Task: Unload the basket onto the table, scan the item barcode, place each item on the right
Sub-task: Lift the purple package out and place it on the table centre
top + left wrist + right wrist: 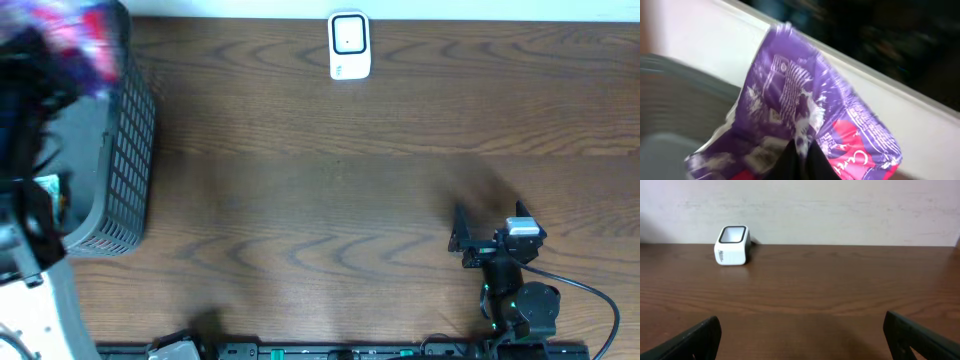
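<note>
The item is a purple and pink crinkly packet (805, 95) with white print; it hangs blurred above the grey basket (128, 150) at the far left. My left gripper (802, 161) is shut on the packet's lower edge, its dark fingers pinching the foil. In the overhead view the packet is a pink-purple smear (88, 35) at the top left corner. The white barcode scanner (349, 45) stands at the table's far edge, also visible as a scanner (732, 245) in the right wrist view. My right gripper (463, 240) rests open over the table, nothing between its fingers.
The basket (675, 105) holds another small package (50, 190). A pale wall runs behind the table's far edge. Wood tabletop (320, 200) stretches between the basket and the right arm. A cable (590, 290) loops beside the right arm's base.
</note>
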{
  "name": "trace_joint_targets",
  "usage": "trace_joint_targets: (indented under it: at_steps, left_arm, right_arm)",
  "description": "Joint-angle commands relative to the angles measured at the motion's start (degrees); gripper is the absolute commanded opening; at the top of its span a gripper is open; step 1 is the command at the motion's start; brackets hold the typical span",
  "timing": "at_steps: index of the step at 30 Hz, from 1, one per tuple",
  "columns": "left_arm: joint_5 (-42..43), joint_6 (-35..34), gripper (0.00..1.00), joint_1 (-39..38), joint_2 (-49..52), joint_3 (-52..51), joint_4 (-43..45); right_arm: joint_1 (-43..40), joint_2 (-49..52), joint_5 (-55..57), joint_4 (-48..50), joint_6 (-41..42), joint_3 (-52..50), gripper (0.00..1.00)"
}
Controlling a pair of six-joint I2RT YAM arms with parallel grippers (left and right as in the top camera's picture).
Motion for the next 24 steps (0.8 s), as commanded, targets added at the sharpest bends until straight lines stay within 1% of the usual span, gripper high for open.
trace_joint_targets:
  at_steps: [1,5,7,12,15,16,17,18,19,22,24]
  left_arm:
    - [7.6,-1.2,0.07,-12.4,1.8,-0.5,0.1]
    - [7.1,-0.9,0.07,-24.2,6.3,-0.7,-1.4]
    - [4.0,-0.7,0.07,-30.3,10.5,-0.7,-2.9]
    - [-1.6,-0.7,0.07,-39.2,19.8,-0.7,-4.5]
    - [-2.6,-0.7,0.07,-42.0,24.8,-0.7,-4.3]
    - [-3.2,-0.7,0.15,-42.6,26.4,-0.7,-4.3]
    - [-3.7,-0.7,0.36,-42.9,27.8,-0.7,-4.3]
    - [-4.2,-0.7,0.5,-42.9,28.7,-0.7,-4.4]
    - [-4.4,-0.5,0.59,-42.9,29.4,-0.7,-4.6]
    - [-4.7,1.6,0.77,-42.6,30.6,-0.7,-5.9]
    - [-4.7,3.5,0.85,-42.1,30.3,-0.7,-6.5]
  right_arm:
    - [-0.2,-0.2,0.3,-0.2,0.2,-0.1,0.99]
    - [-0.2,-0.2,0.3,-0.2,0.2,-0.1,0.99]
    - [-0.2,-0.2,0.3,-0.2,0.2,-0.1,0.99]
    - [-0.2,-0.2,0.3,-0.2,0.2,-0.1,0.99]
    - [-0.2,-0.2,0.3,-0.2,0.2,-0.1,0.99]
    - [-0.2,-0.2,0.3,-0.2,0.2,-0.1,0.99]
    - [-0.2,-0.2,0.3,-0.2,0.2,-0.1,0.99]
    - [-0.2,-0.2,0.3,-0.2,0.2,-0.1,0.99]
    - [-0.2,-0.2,0.3,-0.2,0.2,-0.1,0.99]
    - [-0.2,-0.2,0.3,-0.2,0.2,-0.1,0.99]
    - [-0.2,-0.2,0.3,-0.2,0.2,-0.1,0.99]
